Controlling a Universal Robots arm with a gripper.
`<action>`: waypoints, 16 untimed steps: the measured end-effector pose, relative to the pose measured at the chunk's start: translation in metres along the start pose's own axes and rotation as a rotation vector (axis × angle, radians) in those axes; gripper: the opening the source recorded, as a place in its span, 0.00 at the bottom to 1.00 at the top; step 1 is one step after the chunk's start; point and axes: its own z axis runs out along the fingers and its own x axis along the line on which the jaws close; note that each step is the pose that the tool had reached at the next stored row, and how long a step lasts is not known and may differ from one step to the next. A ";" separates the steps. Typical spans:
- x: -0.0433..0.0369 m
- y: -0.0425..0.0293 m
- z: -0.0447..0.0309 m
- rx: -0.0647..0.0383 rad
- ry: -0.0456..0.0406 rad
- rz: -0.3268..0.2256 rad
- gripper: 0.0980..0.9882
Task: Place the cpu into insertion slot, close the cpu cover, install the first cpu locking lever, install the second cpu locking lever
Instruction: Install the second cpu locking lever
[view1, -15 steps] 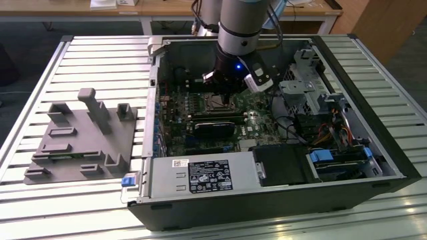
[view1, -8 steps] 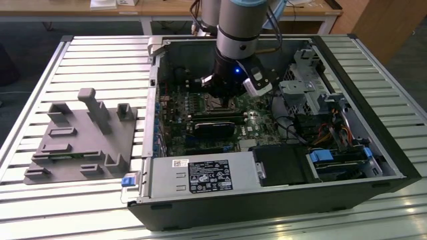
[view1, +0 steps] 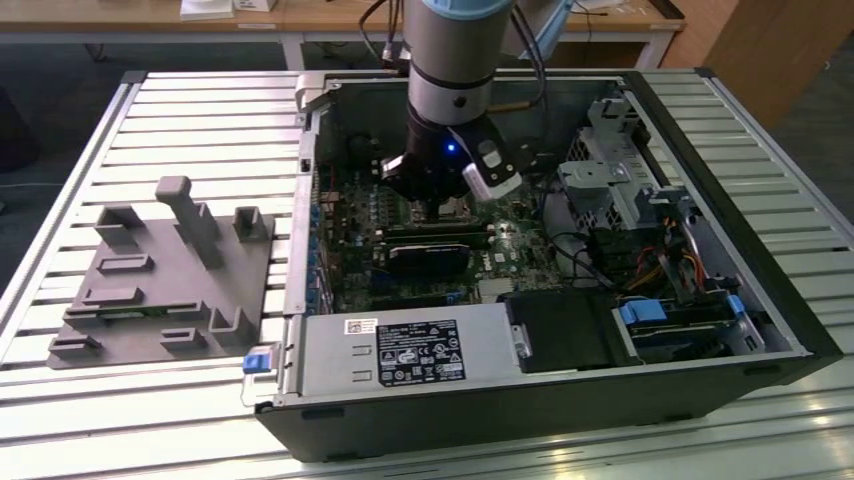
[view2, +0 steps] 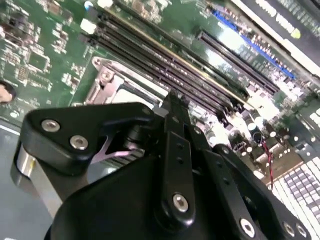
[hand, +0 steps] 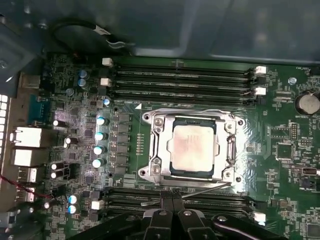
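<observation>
On desk (view1: 160, 120), exterior view's left: 1 grey fixture block (view1: 160, 275). Ctr/right: 1 open PC case (view1: 561, 390), 1 arm (view1: 454, 60) reaching straight down into it. First wrist view: 1 cpu (hand: 192, 148) seated in 1 insertion slot (hand: 156, 172), 1 cpu cover (hand: 231, 147) shut around it, mem slots (hand: 180, 77) either side. End effector (hand: 172, 210) just beside socket, fingers together, holding nothing.

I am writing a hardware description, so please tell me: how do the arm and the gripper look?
The arm is a silver-grey cylinder with a pale blue band and dark cables beside it. The gripper is black, with flat jointed links, silver screws and a small blue light.
</observation>
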 end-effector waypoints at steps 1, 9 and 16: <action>0.0001 -0.0002 0.0007 -0.002 0.0000 0.000 0.01; 0.0019 -0.0039 0.0057 -0.033 0.0000 -0.001 0.01; 0.0093 -0.0133 0.0063 -0.068 -0.0013 -0.001 0.01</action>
